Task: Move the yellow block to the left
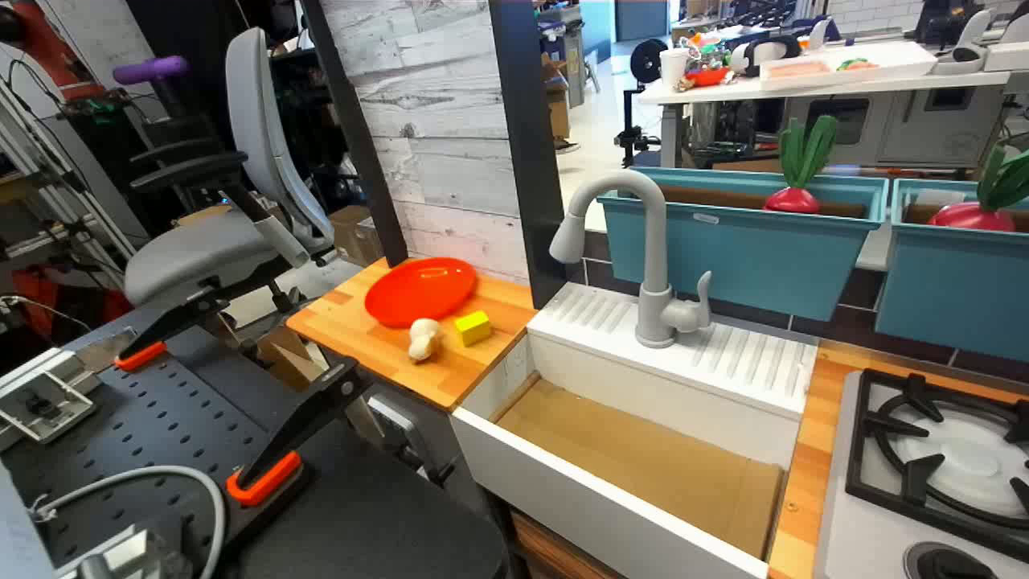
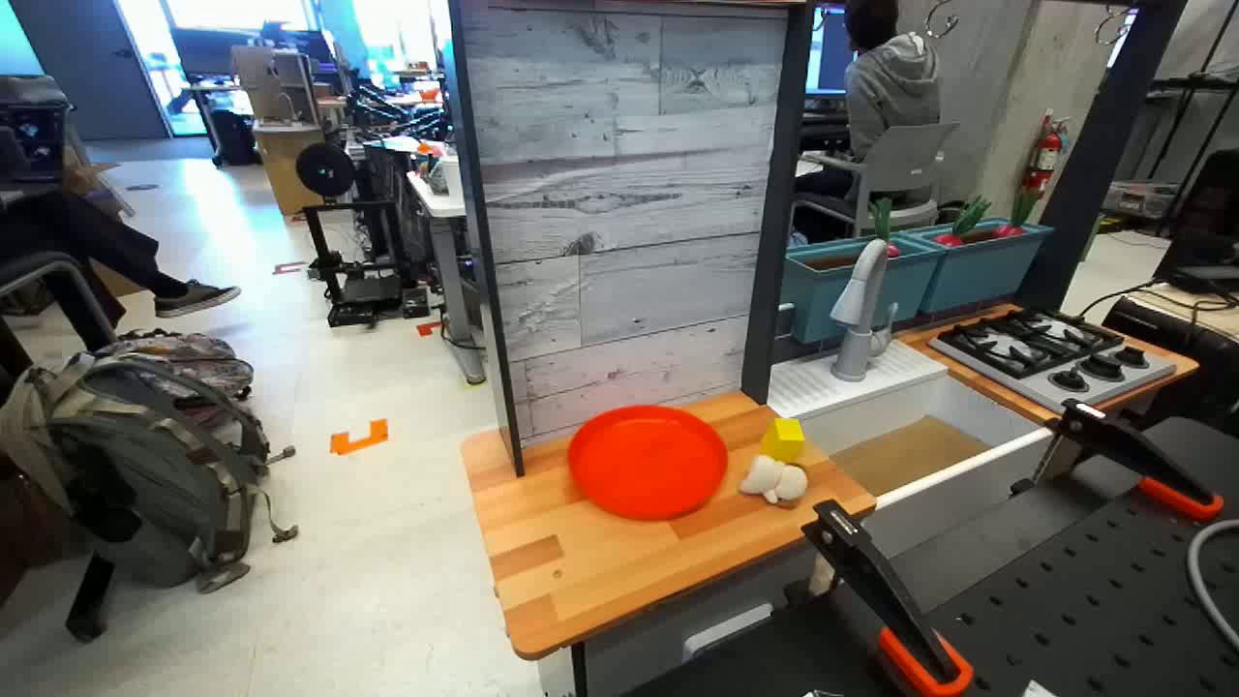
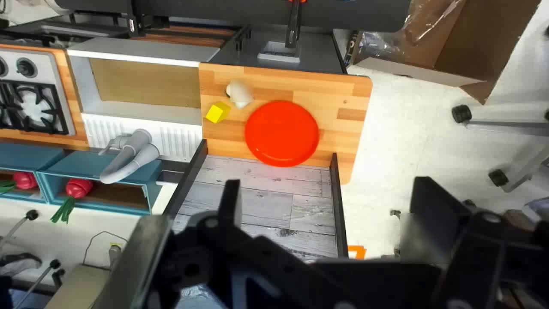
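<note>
The small yellow block (image 1: 473, 328) sits on the wooden counter near the sink edge, and it shows in an exterior view (image 2: 783, 440) and in the wrist view (image 3: 218, 112). A pale cream rounded piece (image 1: 424, 339) lies close beside it; it also shows in an exterior view (image 2: 774, 480). The round red plate (image 3: 282, 133) lies on the same counter. My gripper (image 3: 327, 182) is open and empty in the wrist view, its two black fingers wide apart. It is high above and well away from the block. The gripper is out of view in both exterior views.
The wooden counter (image 2: 542, 600) adjoins a white sink (image 1: 563, 507) with a grey faucet (image 1: 655, 241). A wood-patterned panel (image 2: 629, 213) with dark posts stands behind the plate. Black clamps with orange grips (image 1: 265, 480) sit on a dark perforated table (image 1: 161, 402). A stove (image 1: 949, 450) lies beyond the sink.
</note>
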